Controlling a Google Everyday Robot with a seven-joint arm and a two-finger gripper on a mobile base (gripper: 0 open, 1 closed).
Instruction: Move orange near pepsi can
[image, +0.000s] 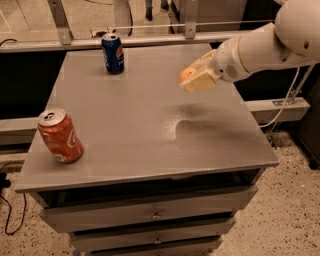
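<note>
1. We see the claw (194, 80) hanging above the right half of the surface (135, 130), clamped on the orange (187, 74), which is lifted clear of the top.
2. Only the left part of the orange shows. The claw's cream fingers (202, 80) cover the rest, so we cannot make out its stem dimple.
3. The pepsi can (113, 53) stands upright near the far edge, left of the middle and well apart from the orange. We cannot tell what is in it.
4. A red can (61, 136) stands near the front left corner, far from both. Its silver top faces us, but we cannot tell whether it is opened or what it holds.
5. The drawers (155, 214) under the surface are shut, so their contents are hidden.
6. The white arm (260, 45) runs out past the top right corner and is cut off there.
7. A dark shadow (200, 117) lies on the surface beneath the claw, its edges blurred.
</note>
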